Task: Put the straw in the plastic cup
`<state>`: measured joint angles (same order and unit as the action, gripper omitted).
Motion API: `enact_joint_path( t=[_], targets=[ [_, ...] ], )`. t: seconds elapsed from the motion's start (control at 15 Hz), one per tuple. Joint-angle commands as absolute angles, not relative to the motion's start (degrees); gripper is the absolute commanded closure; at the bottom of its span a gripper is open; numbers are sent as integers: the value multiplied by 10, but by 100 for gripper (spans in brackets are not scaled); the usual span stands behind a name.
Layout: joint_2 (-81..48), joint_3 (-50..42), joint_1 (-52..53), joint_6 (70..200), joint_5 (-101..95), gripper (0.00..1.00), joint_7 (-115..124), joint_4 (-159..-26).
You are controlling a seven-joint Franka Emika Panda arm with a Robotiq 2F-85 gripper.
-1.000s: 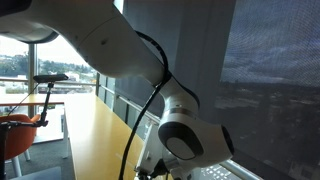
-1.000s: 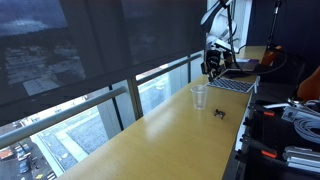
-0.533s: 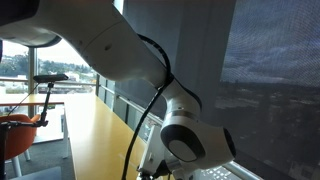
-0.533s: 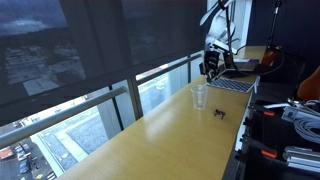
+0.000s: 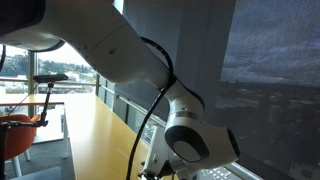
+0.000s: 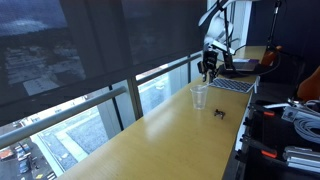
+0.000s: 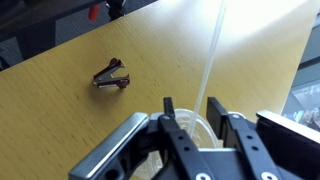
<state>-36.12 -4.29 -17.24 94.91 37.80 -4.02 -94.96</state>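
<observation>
A Franka arm (image 5: 120, 55) is reaching along a wooden desk (image 6: 150, 140) beside a shaded window, bringing its gripper (image 6: 209, 68) just beyond the plastic cup (image 6: 199, 96). The cup is standing upright toward the far end of the desk, nearer the window-side edge and just short of an open laptop (image 6: 232, 84).

In the wrist view the gripper (image 7: 192, 108) is pointing down at a slant, and the cup's pale rim (image 7: 196, 128) is showing between its two fingers. It is angled toward the cup from beside it, not lined up for a straight drop.

The straw (image 7: 213, 55), thin and whitish, is running from the top of that view down into the gap between the fingers. Its lower end is going out of sight at the cup, so it appears to be entering the cup or already resting in it. The fingers are standing apart, wider than the straw, so they are letting it stand free rather than pinching it.

What looks like a small dark staple remover (image 7: 111, 76) is lying apart from the cup, toward the desk's room-side edge (image 6: 221, 112), playing no part in the job. In the exterior views the straw is too fine to make out.
</observation>
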Motion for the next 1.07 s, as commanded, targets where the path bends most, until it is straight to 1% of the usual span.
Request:
enact_joint_path(
  t=[0.0,0.27,0.67,1.0],
  targets=[
    [-366,-41,-180,919,390,29,-51,-926],
    [-357,-37,-173,911,383,0,-67,-930],
    [-301,-23,-121,920,338,0,-109,-986],
    [-225,-17,-65,891,207,0,-109,-1005]
  ],
)
